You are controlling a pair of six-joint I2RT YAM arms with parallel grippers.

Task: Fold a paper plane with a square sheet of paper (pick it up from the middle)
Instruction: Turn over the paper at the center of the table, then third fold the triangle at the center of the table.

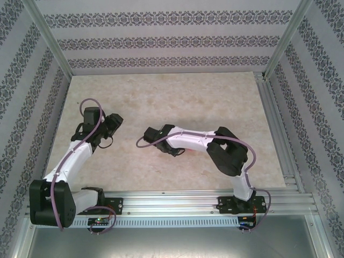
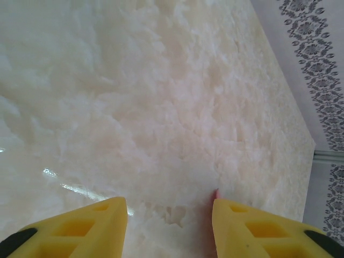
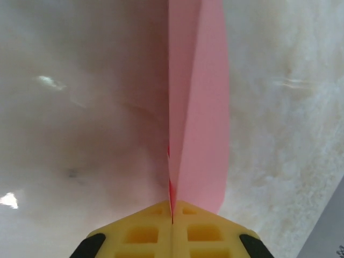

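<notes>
The pink sheet of paper (image 3: 199, 102) is folded lengthwise into a slim shape with a centre crease. It stands on edge over the table, running straight away from my right gripper (image 3: 172, 210), which is shut on its near end. In the top view that gripper (image 1: 149, 135) sits at mid-table, and a sliver of pink (image 1: 181, 154) peeks out from under the right forearm. My left gripper (image 2: 169, 203) is open over bare table with nothing between its fingers. A small pink tip (image 2: 216, 192) shows just beside its right fingertip (image 2: 226, 215). From above, the left gripper (image 1: 113, 123) is a short way left of the right one.
The beige marbled tabletop (image 1: 177, 97) is walled by patterned panels (image 1: 161, 37) at the back and both sides. An aluminium rail (image 1: 279, 134) runs along the right edge, and the arm bases stand on the front rail (image 1: 177, 199).
</notes>
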